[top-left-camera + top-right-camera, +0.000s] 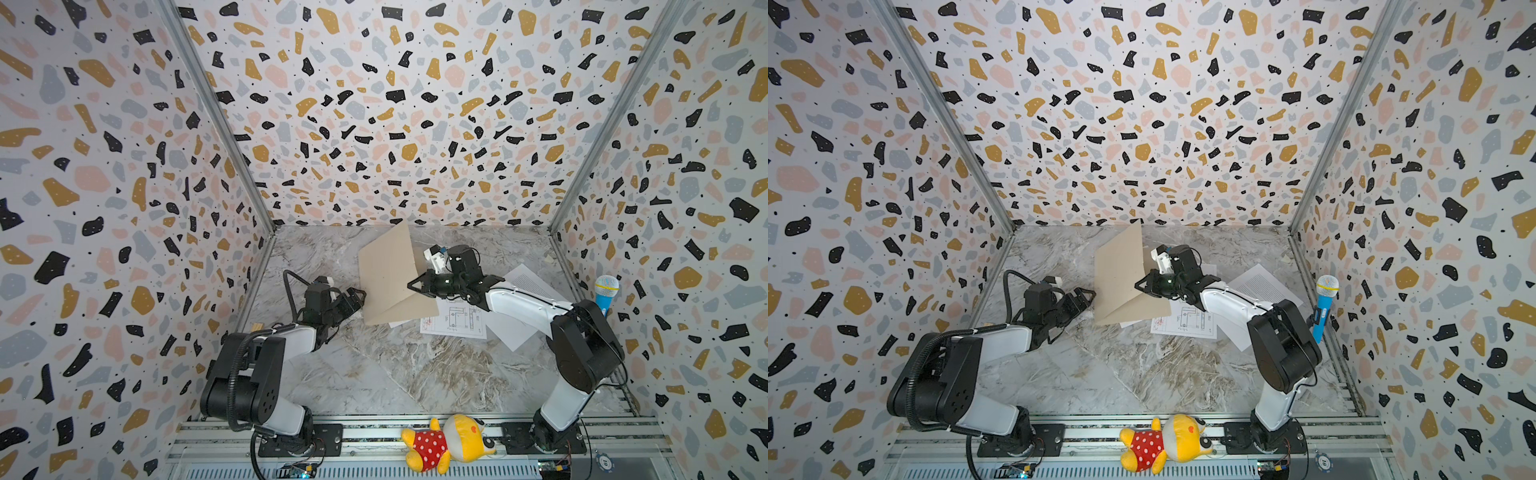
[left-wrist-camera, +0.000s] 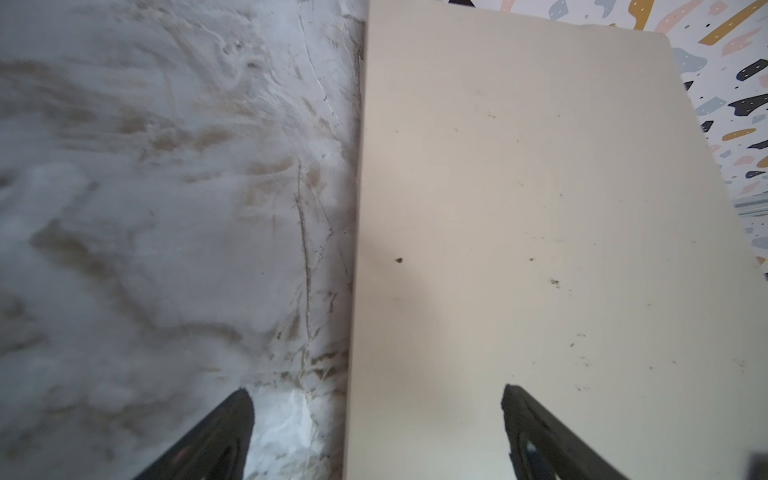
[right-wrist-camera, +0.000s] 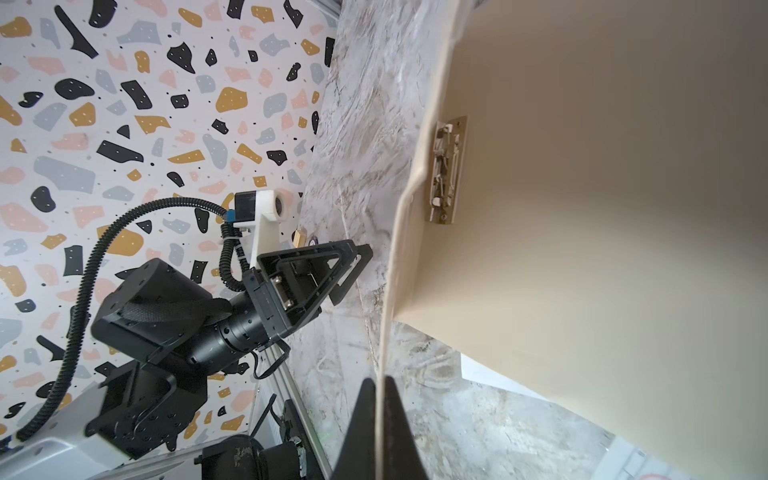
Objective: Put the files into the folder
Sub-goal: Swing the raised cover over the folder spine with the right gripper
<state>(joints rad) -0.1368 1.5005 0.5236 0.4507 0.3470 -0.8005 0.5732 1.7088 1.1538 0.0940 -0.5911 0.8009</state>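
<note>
The folder (image 1: 384, 270) sits half open toward the back of the marble table (image 1: 395, 374) in both top views, one cover flat and the other lifted steeply. My right arm reaches in from the right, forearm low and wrist turned inward, and the right gripper (image 1: 411, 286) is pinched onto the free edge of the lifted cover. My left arm is bent at the elbow with its wrist aimed at the folder's left edge; the left gripper (image 1: 359, 296) is spread wide just beside that edge. The files lie outside the folder, to its right: a drawing sheet (image 1: 453, 322) at the flat cover's near corner and a text sheet (image 1: 536, 286) partly under my right forearm. Left wrist view: the two fingers (image 2: 228, 432) stand far apart, one over bare table and one over the folder (image 2: 519, 208); I cannot tell whether either touches. Right wrist view: the closed fingers (image 3: 397, 424) clamp the cover's thin edge, a metal clip (image 3: 446, 170) shows at the inner fold, and the left gripper (image 3: 345, 266) hangs open beyond the lifted cover.
</note>
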